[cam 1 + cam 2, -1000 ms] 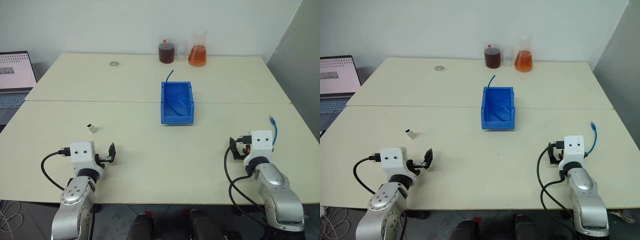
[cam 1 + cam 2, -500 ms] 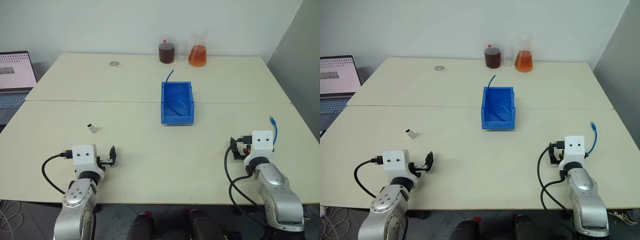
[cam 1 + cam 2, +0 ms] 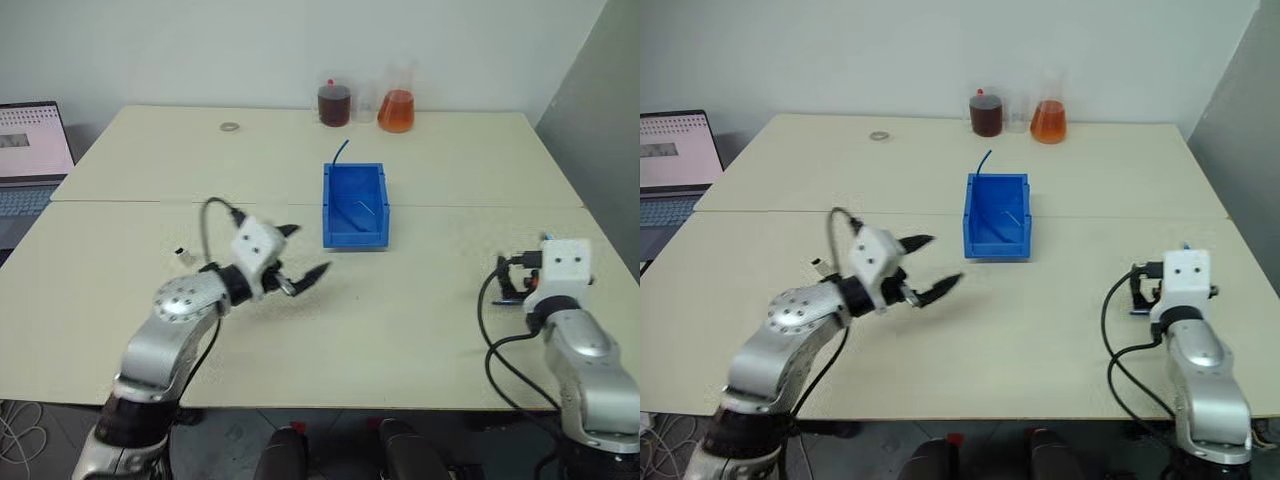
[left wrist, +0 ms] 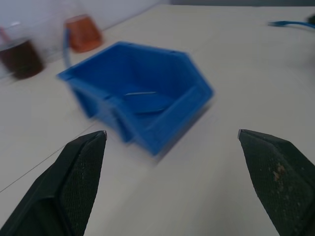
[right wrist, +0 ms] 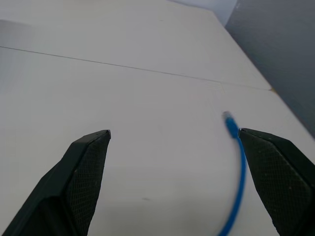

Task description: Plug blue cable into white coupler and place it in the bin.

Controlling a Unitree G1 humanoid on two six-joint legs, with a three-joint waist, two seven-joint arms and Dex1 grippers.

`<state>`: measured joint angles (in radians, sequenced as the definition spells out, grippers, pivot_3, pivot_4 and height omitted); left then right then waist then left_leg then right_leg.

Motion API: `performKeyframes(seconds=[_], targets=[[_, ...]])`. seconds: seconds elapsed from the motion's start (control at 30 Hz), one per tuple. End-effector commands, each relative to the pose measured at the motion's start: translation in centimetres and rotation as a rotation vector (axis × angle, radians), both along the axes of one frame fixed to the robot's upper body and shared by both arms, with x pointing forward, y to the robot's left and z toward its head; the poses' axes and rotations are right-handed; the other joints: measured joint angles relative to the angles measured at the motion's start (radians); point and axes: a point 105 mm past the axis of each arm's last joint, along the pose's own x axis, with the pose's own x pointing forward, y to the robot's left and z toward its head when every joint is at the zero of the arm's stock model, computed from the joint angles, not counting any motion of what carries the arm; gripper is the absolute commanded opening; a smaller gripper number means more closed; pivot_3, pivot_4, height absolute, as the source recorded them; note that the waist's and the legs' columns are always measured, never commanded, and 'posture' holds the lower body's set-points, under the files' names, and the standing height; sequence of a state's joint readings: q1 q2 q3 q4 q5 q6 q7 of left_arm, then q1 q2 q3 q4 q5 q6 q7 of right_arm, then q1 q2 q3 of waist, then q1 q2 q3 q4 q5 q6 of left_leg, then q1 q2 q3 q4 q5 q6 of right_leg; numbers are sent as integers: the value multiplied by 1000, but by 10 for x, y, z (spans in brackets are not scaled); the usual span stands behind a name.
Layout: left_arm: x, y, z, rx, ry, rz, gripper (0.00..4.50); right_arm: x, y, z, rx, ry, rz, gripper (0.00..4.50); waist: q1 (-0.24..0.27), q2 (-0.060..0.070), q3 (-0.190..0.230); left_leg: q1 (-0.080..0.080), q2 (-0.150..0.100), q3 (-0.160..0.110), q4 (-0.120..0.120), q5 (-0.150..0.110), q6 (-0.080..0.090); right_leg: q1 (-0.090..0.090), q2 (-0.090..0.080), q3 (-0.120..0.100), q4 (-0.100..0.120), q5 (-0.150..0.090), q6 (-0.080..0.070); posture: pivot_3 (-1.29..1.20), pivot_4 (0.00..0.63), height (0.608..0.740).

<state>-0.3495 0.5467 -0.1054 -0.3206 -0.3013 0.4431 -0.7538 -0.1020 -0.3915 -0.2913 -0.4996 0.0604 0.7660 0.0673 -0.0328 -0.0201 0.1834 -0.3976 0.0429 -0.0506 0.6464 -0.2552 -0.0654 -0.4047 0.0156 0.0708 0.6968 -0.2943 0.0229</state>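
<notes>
1. Pale cream table (image 3: 420,330) under a plain white wall; both arms work over its near half.
2. Left gripper (image 3: 925,268): fingers spread wide, holding nothing, raised above the table and pointing toward the bin (image 3: 353,206).
3. Right gripper (image 5: 174,182): fingers likewise wide apart and empty, low over the table near its right edge, aimed forward with the blue cable (image 5: 237,169) lying just ahead of it.
4. Blue cable: lies loose on the table at the far right, its plug end pointing away from the robot. Judged light and limp; it will sag and swing if taken far from the end. Best grip is just behind the plug, so that the tip stays stiff enough to steer into a socket.
5. White coupler (image 3: 184,256): stands on the table beyond the left arm, well apart from the cable. Judged rigid, very light, smooth-sided and easily knocked over; take it across its flat sides, leaving the socket end free.
6. Bin: mid-table, upright. A darker blue cable stub (image 3: 340,152) rises at its far left corner.
7. Far edge of the table: a jar of dark liquid (image 3: 333,103), a flask of orange liquid (image 3: 396,105), and a small ring (image 3: 230,127) further left.
8. Open laptop (image 3: 30,150) beside the table, at left.
</notes>
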Motion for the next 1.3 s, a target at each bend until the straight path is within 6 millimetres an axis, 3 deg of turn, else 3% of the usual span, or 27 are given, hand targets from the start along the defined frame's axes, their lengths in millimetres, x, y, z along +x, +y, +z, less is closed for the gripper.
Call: performKeyframes(seconds=[0.03, 0.13, 0.4, 0.73, 0.9, 1.3], targets=[[-6, -36, 7, -34, 1, -232, 4500, 1, -47, 0, 17, 70, -70, 4406, 1, 0, 0, 0, 0, 0, 0, 0, 0, 0, 0, 0, 0, 0, 0, 0, 150, 740], [-5, -54, 0, -40, 19, -324, 4500, 8, -68, -1, 46, 114, -78, 4406, -2, 0, 0, 0, 0, 0, 0, 0, 1, 0, 0, 0, 0, 0, 0, 0, 150, 740], [-5, -88, -9, -40, 63, -464, 4500, 39, -89, -11, 170, 153, 48, 4406, -16, 1, 0, 1, -1, 1, 0, 1, 2, 0, 0, 1, 1, 0, 0, 0, 150, 740], [2, -92, -7, -64, 51, -422, 4500, 68, -97, -35, 241, 214, 119, 4406, -22, 2, -1, 1, -1, 2, 1, 1, 2, 0, -1, 2, 1, 0, 0, 0, 150, 740], [2, -86, -8, -64, 60, -400, 4500, 72, -99, -42, 255, 231, 127, 3444, -23, 2, -1, 1, -1, 2, 1, 1, 2, 1, -1, 2, 1, 1, 0, 0, 150, 740], [6, -74, -5, -58, 57, -358, 4500, 74, -94, -48, 273, 235, 147, 218, -21, 2, -1, 1, -1, 1, 1, 1, 2, 1, -1, 2, 1, 1, 1, 0, 150, 740]])
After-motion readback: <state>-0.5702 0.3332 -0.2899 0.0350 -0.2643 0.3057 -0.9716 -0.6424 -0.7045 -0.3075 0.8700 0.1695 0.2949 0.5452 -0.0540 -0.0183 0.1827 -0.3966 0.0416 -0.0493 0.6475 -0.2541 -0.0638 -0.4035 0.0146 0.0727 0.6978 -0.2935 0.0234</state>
